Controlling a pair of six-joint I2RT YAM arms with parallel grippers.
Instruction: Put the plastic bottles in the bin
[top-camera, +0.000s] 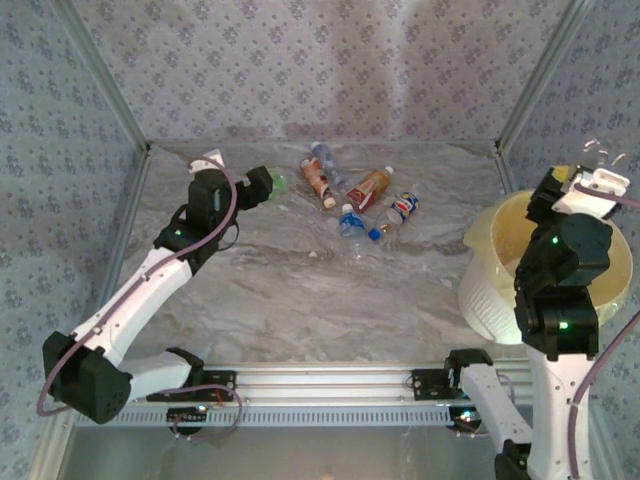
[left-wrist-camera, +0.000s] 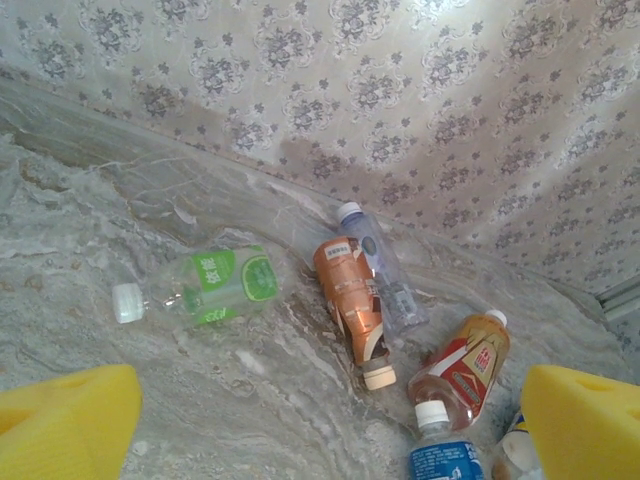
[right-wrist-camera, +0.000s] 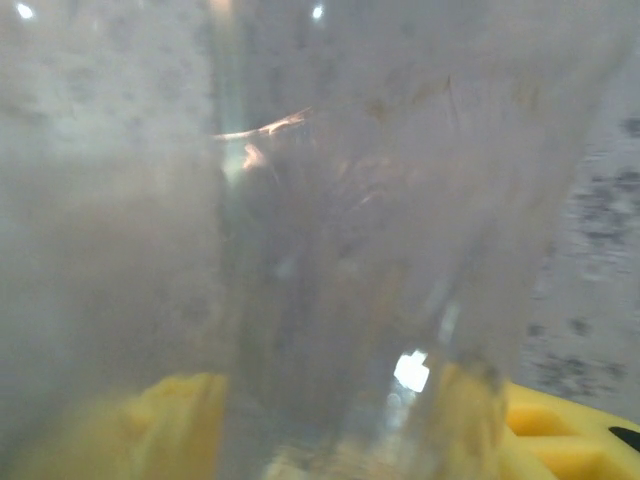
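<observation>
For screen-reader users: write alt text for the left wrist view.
On a marbled table lie a green-labelled bottle, an orange-labelled bottle, a clear bottle, a red-labelled bottle and a blue-labelled bottle. The open left gripper shows yellow fingers at the lower corners.

Six plastic bottles lie on their sides at the far middle of the table (top-camera: 300, 300). A green-labelled bottle (left-wrist-camera: 205, 287) with a white cap lies apart on the left. An orange-labelled bottle (left-wrist-camera: 352, 300) touches a pale bottle (left-wrist-camera: 380, 275) beside it. A red-and-orange bottle (left-wrist-camera: 465, 365), a blue-labelled bottle (left-wrist-camera: 445, 455) and a blue-and-red bottle (top-camera: 398, 212) lie close together to the right. A seventh, a clear bottle (top-camera: 600, 155), is held aloft near the far rim of the bin (top-camera: 490, 270), a wide, round, pale-yellow bucket well apart on the right.
</observation>
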